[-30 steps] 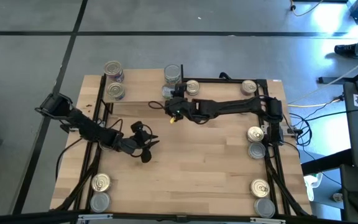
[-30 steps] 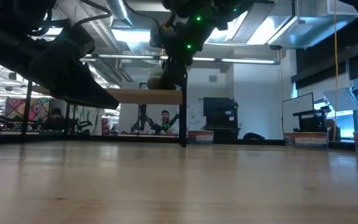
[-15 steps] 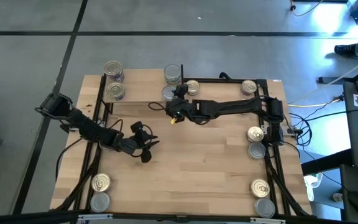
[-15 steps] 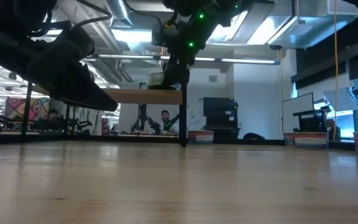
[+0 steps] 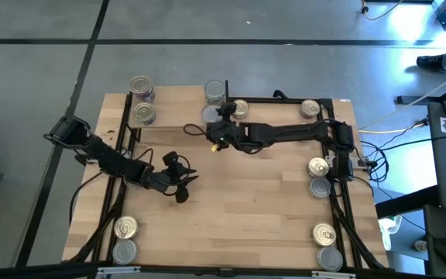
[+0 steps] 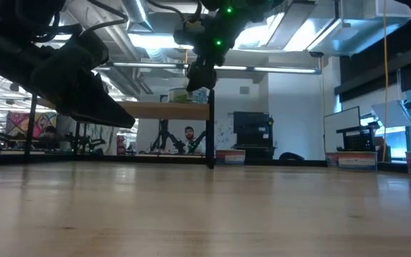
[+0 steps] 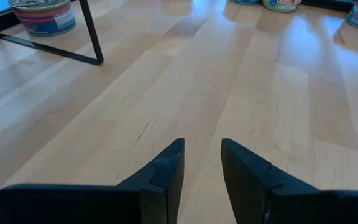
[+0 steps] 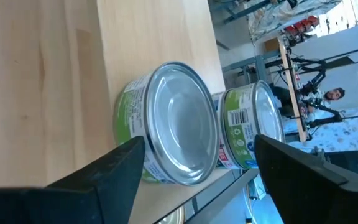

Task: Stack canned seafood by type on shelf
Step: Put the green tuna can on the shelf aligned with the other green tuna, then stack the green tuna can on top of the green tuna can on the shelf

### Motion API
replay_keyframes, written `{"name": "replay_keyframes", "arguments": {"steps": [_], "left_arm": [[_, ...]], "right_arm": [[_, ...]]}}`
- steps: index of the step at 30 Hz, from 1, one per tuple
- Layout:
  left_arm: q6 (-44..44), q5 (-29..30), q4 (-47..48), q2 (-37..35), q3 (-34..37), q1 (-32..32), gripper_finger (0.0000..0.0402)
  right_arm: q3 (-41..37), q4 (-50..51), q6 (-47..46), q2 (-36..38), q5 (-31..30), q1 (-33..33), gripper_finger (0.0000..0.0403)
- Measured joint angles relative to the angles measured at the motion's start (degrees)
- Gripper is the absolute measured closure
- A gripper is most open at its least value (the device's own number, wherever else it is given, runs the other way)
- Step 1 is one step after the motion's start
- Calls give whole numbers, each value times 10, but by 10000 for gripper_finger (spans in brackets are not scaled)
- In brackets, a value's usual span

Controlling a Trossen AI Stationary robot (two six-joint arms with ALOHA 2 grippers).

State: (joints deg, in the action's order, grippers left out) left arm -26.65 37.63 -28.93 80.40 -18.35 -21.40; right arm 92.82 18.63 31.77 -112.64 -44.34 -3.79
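Note:
The shelf (image 5: pixel 176 118) is a raised light-wood plank at the table's far side, seen edge-on in the low view (image 6: pixel 155 110). At its right end a silver-topped, green-labelled tin (image 8: pixel 166 127) stands on its base (image 5: pixel 210 115) (image 6: pixel 180 95), with a second tin (image 8: pixel 247 124) just beyond it. My right gripper (image 8: pixel 197 155) (image 5: pixel 217 126) hovers open over this tin, one finger on either side, clear of it. My left gripper (image 7: pixel 202 162) (image 5: pixel 183 186) is low over the bare tabletop at the centre left, open by a narrow gap, with nothing in it.
More tins stand around the table: two at the shelf's left end (image 5: pixel 142 113), others at the far right (image 5: pixel 310 108), along the right edge (image 5: pixel 319 175), and in the near corners (image 5: pixel 125 236) (image 5: pixel 326 244). The shelf's black posts (image 6: pixel 210 139) stand beside my right gripper.
My right gripper has let go of the green-labelled tin and risen a little above it. The tin stays upright on the shelf's right end.

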Motion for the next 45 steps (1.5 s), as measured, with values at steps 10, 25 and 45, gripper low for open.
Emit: {"name": "replay_keyframes", "arguments": {"steps": [10,25,45], "left_arm": [[0,0,0,0,0,0,298],[-4,0,-4,0,0,0,298],[-4,0,-4,0,0,0,298]], "right_arm": [[1,24,-2,16,-36,22,100],[-12,607,-532,226,46,155,100],[-309,608,-585,376,195,-80,100]]}}
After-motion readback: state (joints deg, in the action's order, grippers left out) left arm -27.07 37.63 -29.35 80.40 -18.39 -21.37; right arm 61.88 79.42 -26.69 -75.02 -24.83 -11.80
